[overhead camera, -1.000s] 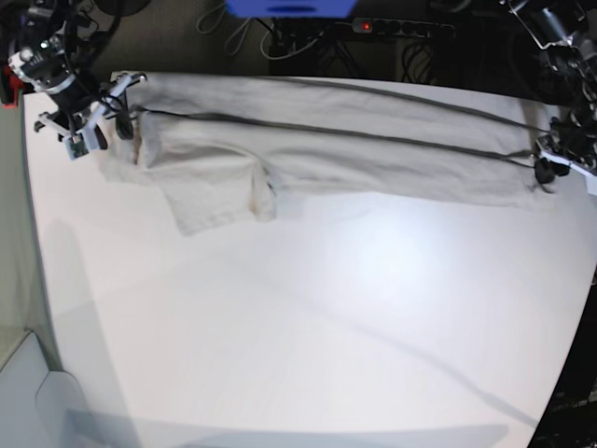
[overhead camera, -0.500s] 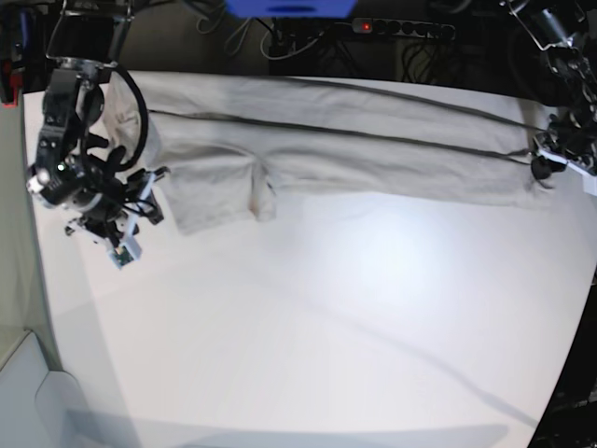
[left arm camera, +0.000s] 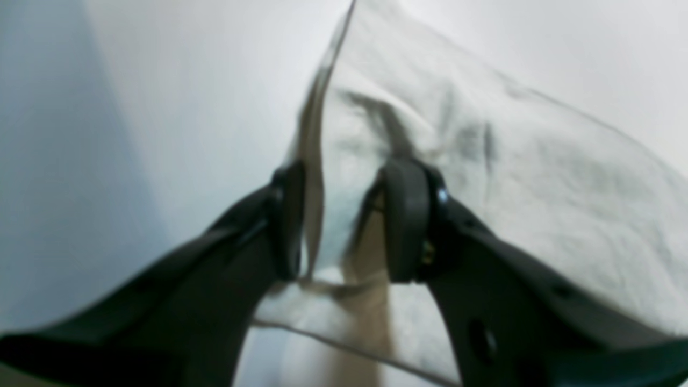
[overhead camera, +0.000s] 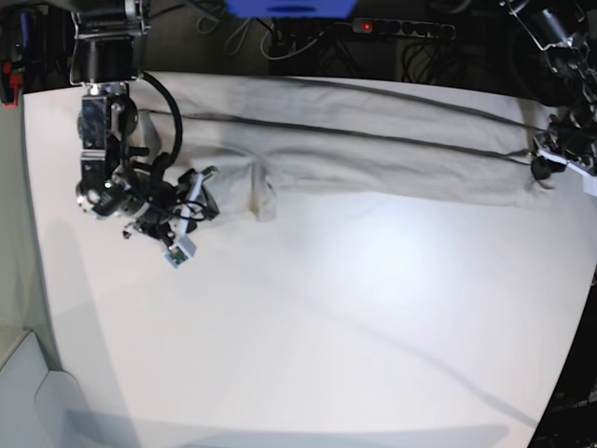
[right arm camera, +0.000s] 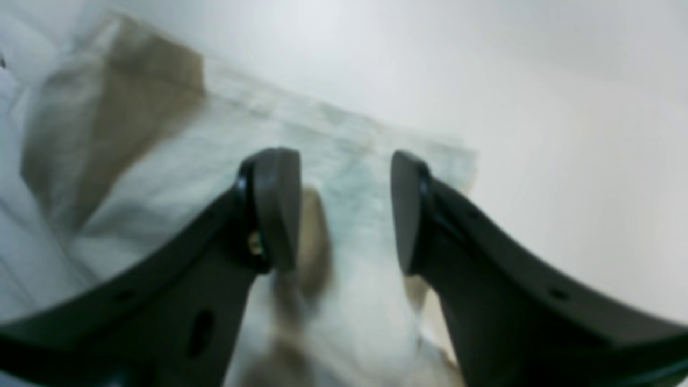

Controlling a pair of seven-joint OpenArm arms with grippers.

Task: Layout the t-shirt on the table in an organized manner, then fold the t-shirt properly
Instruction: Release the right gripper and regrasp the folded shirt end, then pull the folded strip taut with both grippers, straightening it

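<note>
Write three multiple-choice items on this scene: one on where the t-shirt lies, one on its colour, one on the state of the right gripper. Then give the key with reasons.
1. Where on the table does the t-shirt lie?
A. along the far edge
B. in the middle
C. at the near edge

2. What colour is the t-shirt?
A. dark blue
B. light grey-beige
C. red

3. How does the right gripper stand?
A. shut on the sleeve
B. out of view
C. jaws apart over the sleeve

Key:
1 A, in the base view the cloth stretches in a long band across the far side.
2 B, both wrist views and the base view show pale beige cloth.
3 C, the right wrist view shows a clear gap between the jaws, with cloth below.
</note>
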